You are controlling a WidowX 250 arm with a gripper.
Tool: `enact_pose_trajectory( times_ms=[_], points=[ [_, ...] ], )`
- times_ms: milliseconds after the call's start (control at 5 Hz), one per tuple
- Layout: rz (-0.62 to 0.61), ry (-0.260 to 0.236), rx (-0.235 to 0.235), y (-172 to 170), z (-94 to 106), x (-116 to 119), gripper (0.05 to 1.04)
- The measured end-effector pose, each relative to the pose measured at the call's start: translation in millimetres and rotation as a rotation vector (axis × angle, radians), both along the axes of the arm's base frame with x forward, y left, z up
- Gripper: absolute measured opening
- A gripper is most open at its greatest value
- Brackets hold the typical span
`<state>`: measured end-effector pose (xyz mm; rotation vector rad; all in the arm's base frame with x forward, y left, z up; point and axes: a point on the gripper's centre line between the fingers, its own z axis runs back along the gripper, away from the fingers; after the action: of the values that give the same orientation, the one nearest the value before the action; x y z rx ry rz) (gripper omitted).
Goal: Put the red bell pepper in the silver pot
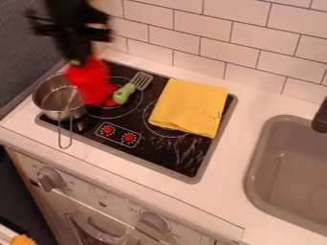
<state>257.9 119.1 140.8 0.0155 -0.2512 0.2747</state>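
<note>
At the upper left the black gripper point(76, 55) hangs over the stove, shut on the red bell pepper point(91, 82), both blurred. The pepper is held at its top end, above the back left burner, and overlaps the right rim of the silver pot in the view. The silver pot point(54, 103) stands at the stove's left edge with its handle pointing toward the front; the part of its inside that shows holds nothing.
A green-handled spatula point(127, 91) lies on the black stove point(153, 148), right of the pepper. A folded yellow cloth point(190, 106) covers part of the right burners. The grey sink point(287, 177) with a dark faucet point(321, 117) is at the right. A tiled wall point(223, 43) runs behind.
</note>
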Motion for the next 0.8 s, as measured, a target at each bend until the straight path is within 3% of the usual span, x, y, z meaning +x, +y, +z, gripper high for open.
enact_pose_trajectory(
  times_ms=[200, 800],
  points=[
    [0.096, 0.0, 0.003, 38.9, -2.4, -2.4, 0.086],
    [0.182, 0.107, 0.02, 76.5, -40.5, 19.8, 0.086]
  ],
)
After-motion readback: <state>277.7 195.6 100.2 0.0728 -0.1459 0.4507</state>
